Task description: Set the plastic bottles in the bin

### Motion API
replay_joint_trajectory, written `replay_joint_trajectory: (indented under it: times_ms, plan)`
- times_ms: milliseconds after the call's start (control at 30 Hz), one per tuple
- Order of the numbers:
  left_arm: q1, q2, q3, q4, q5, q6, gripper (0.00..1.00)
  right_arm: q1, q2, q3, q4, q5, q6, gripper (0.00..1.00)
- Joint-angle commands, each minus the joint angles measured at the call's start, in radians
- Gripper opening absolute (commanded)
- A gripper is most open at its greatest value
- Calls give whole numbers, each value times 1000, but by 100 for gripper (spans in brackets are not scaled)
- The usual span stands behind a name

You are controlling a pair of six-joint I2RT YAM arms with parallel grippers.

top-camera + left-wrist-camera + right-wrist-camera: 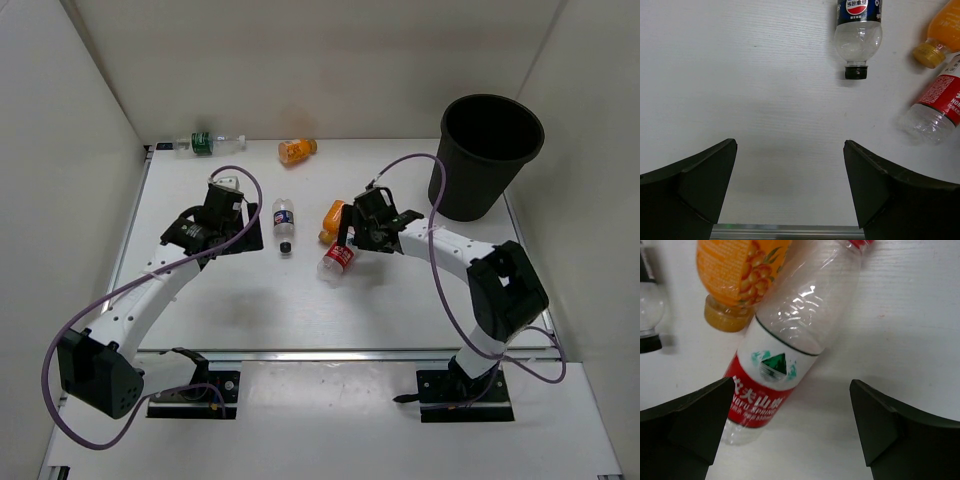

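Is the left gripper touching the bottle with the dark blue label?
Apart. The left wrist view shows bare table between the open left gripper and the dark blue label bottle lying ahead of it.

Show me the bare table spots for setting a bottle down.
Bare: the near stretch of table, nearer than the red-label bottle; the far strip between the far orange bottle and the bin. Crowded: the centre, where that bottle lies by the near orange bottle and the blue-label bottle.
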Motion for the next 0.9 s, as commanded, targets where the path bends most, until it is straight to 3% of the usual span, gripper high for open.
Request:
replay_joint_trajectory:
  times_ms: [0,67,167,333,500,633,733,867]
  plan:
    - [4,-8,-13,15,17,17,99,4,57,24,87,68,64,97]
    - [4,-12,-18,19,17,21,98,5,87,16,119,83,74,94]
    - [10,-23,-36,30,40,10,98,-9,115,-36,224,59,72,82]
    - [6,-31,-58,38,51,1,98,-24,124,-70,235,95,84,70]
    - [9,-32,-82,58,59,2,99,-19,46,-97,218,149,57,44]
    - [32,-41,-98,82,82,16,99,-28,-75,-78,144,194,-43,29]
    - [29,-35,-96,102,86,34,98,-79,-214,-19,112,117,-148,29]
    - [33,-12,-91,121,74,48,99,-191,-281,203,72,74,-342,25]
